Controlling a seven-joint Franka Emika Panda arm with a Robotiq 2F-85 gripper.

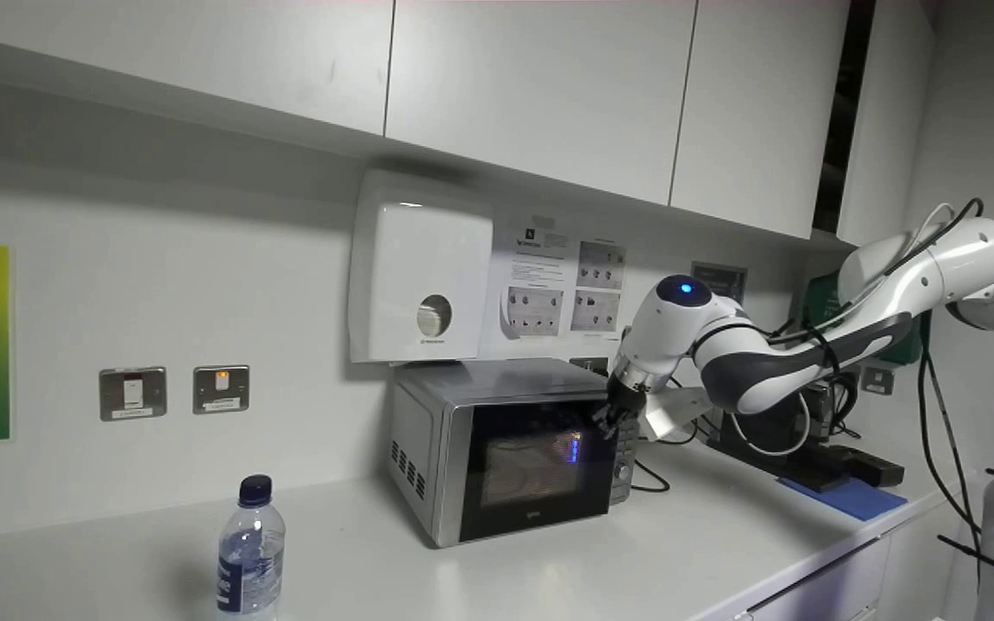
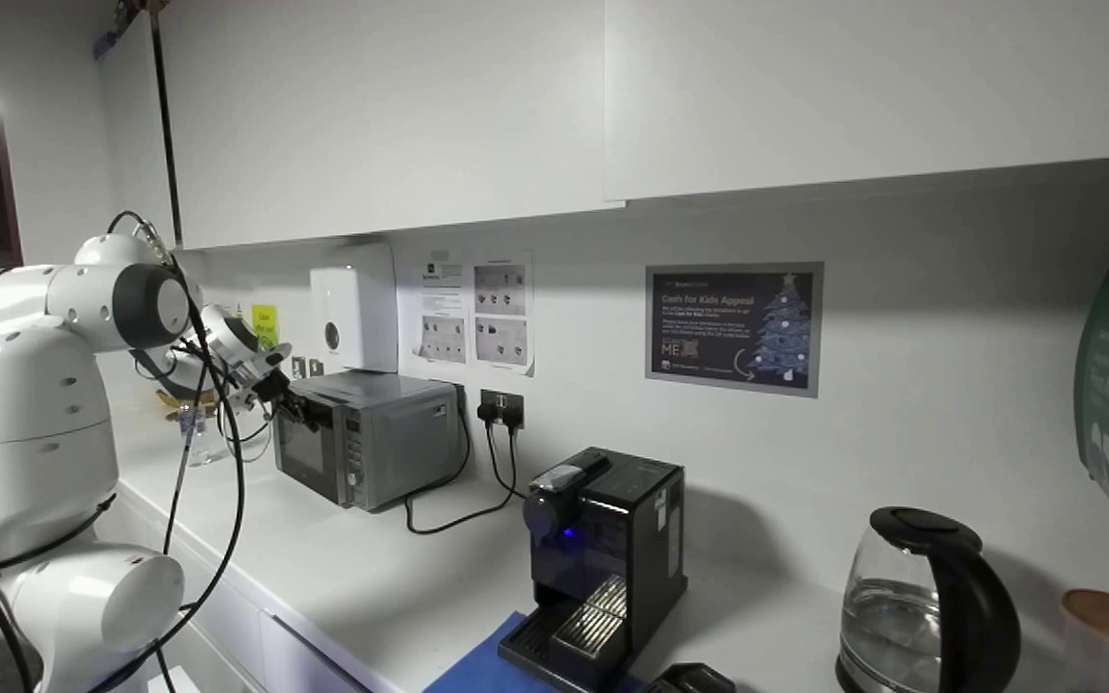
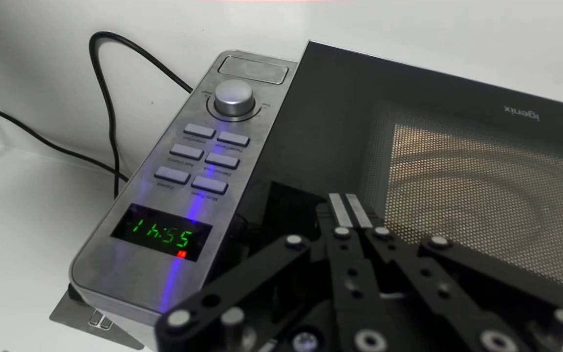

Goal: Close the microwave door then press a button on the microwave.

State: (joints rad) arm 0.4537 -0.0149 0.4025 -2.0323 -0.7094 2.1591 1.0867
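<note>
Two black fingers (image 3: 339, 211), closed and empty, hang just before the dark-glass door (image 3: 438, 151) of the boxy silver-grey microwave (image 2: 400, 438); presumably stiff and slick, it suits pushing, not gripping, beside the rectangular grey buttons (image 3: 221, 160).

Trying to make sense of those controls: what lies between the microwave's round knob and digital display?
In the wrist view, six buttons in two columns lie between the round knob and the digital display.

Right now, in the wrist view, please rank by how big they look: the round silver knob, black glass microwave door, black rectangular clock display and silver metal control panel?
1. Black glass microwave door, partly behind the pincer
2. Silver metal control panel
3. Black rectangular clock display
4. Round silver knob
</note>
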